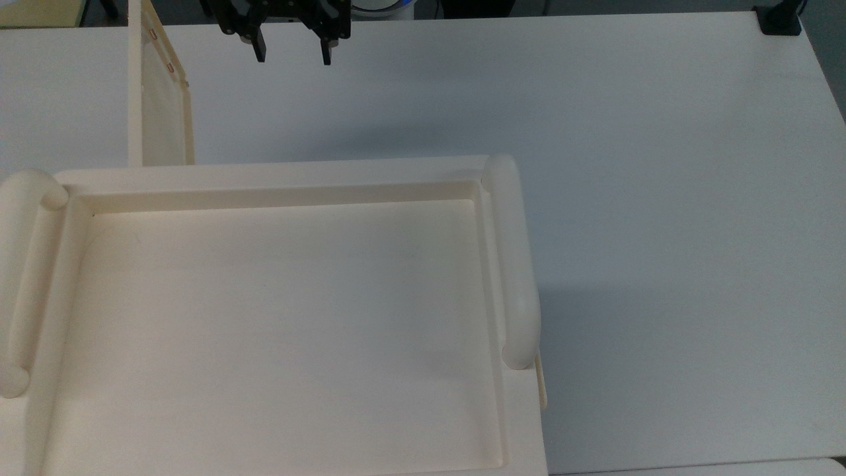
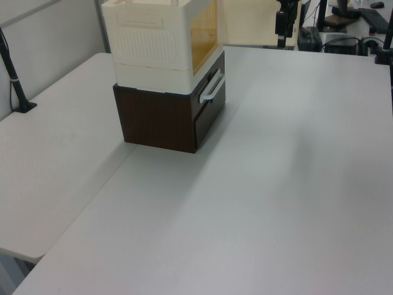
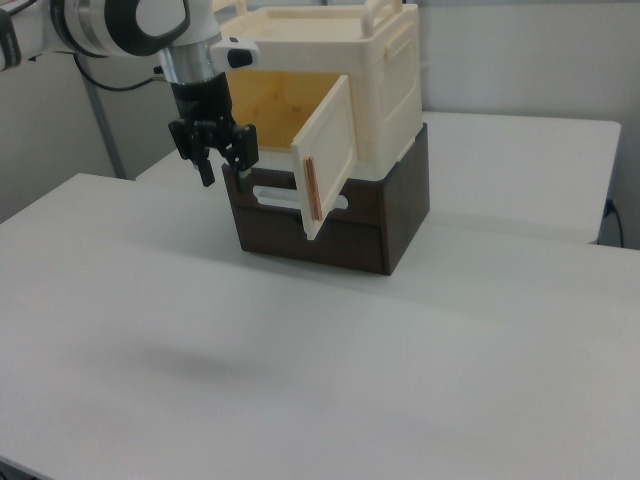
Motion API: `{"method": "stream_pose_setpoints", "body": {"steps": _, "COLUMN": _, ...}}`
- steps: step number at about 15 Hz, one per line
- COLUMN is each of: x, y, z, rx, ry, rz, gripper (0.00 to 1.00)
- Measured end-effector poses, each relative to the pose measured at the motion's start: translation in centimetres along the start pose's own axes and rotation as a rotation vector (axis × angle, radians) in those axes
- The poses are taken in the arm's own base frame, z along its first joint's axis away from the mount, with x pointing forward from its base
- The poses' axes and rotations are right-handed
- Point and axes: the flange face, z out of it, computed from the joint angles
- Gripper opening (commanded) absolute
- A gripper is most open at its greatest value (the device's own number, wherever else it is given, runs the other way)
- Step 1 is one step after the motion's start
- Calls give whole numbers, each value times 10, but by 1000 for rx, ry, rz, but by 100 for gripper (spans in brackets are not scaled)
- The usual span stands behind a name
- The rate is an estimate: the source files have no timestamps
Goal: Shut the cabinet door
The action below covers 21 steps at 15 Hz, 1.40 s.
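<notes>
Nothing closed yet: door (image 3: 327, 155) swung wide off cabinet (image 3: 385, 95), beside gripper (image 3: 222, 160), untouched; gripper moderately parted, empty. Whole swing left.

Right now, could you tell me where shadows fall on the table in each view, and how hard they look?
Top view: a soft grey shadow lies on the table right of the cabinet, a fainter smear beside the cabinet door. Left view: a diffuse shadow at the base. Right view: a faint blurred patch on the table below the end effector; no hard edges anywhere.
</notes>
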Motion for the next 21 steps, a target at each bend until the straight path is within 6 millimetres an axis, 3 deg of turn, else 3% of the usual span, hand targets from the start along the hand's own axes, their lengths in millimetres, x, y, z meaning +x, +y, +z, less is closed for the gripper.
{"method": "stream_pose_setpoints", "body": {"steps": 7, "x": 0, "y": 2, "z": 0, "rx": 0, "ry": 1, "rz": -7, "gripper": 0}}
{"method": "stream_pose_setpoints", "body": {"steps": 10, "x": 0, "y": 4, "z": -14, "rx": -2, "ry": 28, "rz": -3, "gripper": 0}}
{"method": "stream_pose_setpoints", "body": {"steps": 12, "x": 0, "y": 10, "z": -31, "rx": -5, "ry": 67, "rz": 6, "gripper": 0}}
{"method": "stream_pose_setpoints", "body": {"steps": 17, "x": 0, "y": 46, "z": -103, "rx": -33, "ry": 320, "rz": 65, "gripper": 0}}
{"method": "stream_pose_setpoints", "body": {"steps": 21, "x": 1, "y": 85, "z": -133, "rx": -67, "ry": 487, "rz": 127, "gripper": 0}}
